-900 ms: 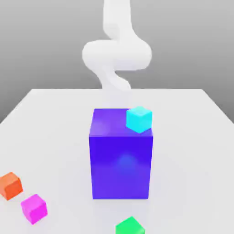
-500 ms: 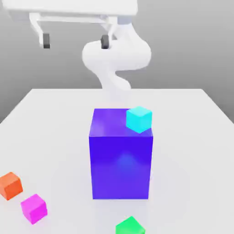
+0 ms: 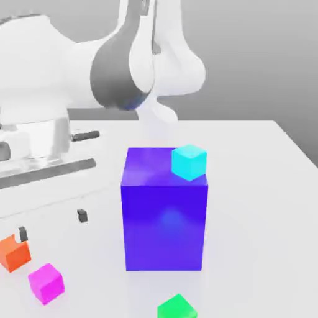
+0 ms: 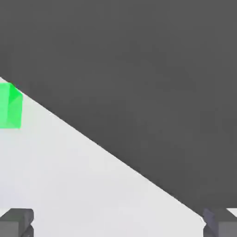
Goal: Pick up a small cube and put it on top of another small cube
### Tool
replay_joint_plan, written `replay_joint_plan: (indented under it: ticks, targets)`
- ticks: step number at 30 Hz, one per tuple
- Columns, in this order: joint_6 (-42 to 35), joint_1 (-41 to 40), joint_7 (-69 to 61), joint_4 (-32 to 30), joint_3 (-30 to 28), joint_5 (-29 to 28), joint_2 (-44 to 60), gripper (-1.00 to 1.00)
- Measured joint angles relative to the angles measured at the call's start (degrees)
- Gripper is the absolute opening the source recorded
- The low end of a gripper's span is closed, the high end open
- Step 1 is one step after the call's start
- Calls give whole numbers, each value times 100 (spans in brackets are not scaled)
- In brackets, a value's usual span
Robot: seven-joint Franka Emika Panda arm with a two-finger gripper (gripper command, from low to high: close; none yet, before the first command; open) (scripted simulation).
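My gripper [image 3: 53, 225] hangs open low over the table on the exterior view's left, its dark fingertips [image 3: 82, 215] spread wide. One tip sits just above the orange cube [image 3: 12, 254]. A magenta cube [image 3: 46, 283] lies a little nearer the front edge. A green cube [image 3: 177, 308] rests at the front, and it also appears in the hand view as a green cube [image 4: 9, 106] near the table's edge. A cyan cube [image 3: 189, 161] sits on a top corner of the big blue block [image 3: 164, 214]. The hand view shows my gripper [image 4: 118, 224] with nothing between its fingers.
The tall blue block stands mid-table, to the exterior view's right of my hand. The white arm [image 3: 74, 74] sweeps across the upper left. The white table [image 3: 261, 186] ends close behind the green cube in the hand view.
The hand came down from high above the table to just over the orange cube on the exterior view's left. No cube has moved.
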Motion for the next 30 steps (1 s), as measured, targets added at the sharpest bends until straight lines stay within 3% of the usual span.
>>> replay_joint_plan:
  ticks: [7, 11, 12, 19, 24, 30]
  targets:
    - [524, -587, -1404, -127, 144, 66, 1147, 0]
    - [1095, -1105, -1952, 61, 749, 652, 1962, 0]
    - [1190, -1201, -2025, 94, 865, 744, 2092, -100]
    - [1171, -1197, -2022, 91, 857, 735, 2084, -100]
    - [543, -677, -1391, -136, 237, -26, 1204, -100]
    - [195, 219, -40, -7, 303, -384, 944, -100]
